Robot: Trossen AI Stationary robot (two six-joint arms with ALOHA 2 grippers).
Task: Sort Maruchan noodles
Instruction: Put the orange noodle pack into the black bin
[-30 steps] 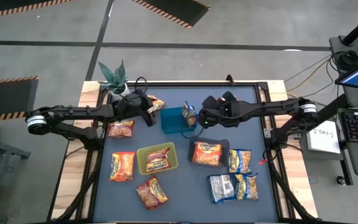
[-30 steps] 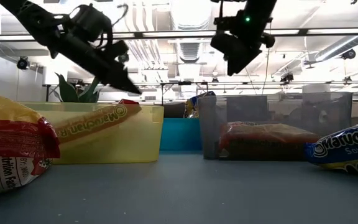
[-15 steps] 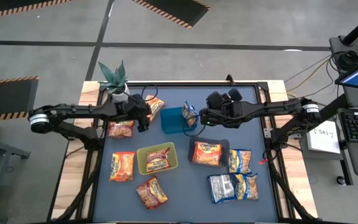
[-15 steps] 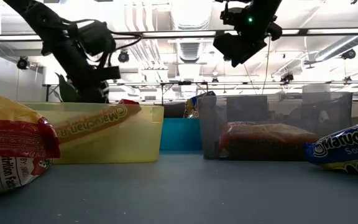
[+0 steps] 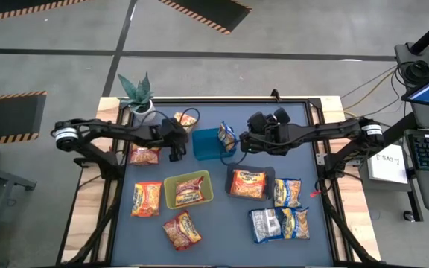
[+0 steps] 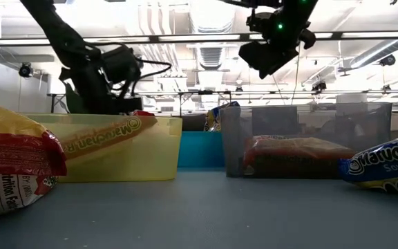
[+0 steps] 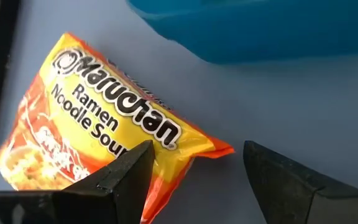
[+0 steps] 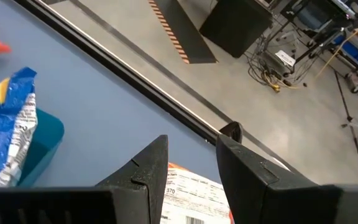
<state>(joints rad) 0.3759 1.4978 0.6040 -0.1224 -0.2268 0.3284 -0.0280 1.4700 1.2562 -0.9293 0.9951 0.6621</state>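
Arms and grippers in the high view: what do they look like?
Both arms are slim, dark, jointed links with a pale silver ring at the shoulder end. The left gripper and right gripper have blocky black heads trailing black cable loops. In the wrist view, the left gripper's fingers are matte black, angular wedges.

Maruchan printing all over the table.
An orange packet point(image 7: 98, 143) reads "Maruchan Ramen Noodle Soup"; a blue packet point(image 6: 385, 169) shows "Maruchan"; the packet in the yellow tray point(image 6: 109, 135) shows "Maruchan".
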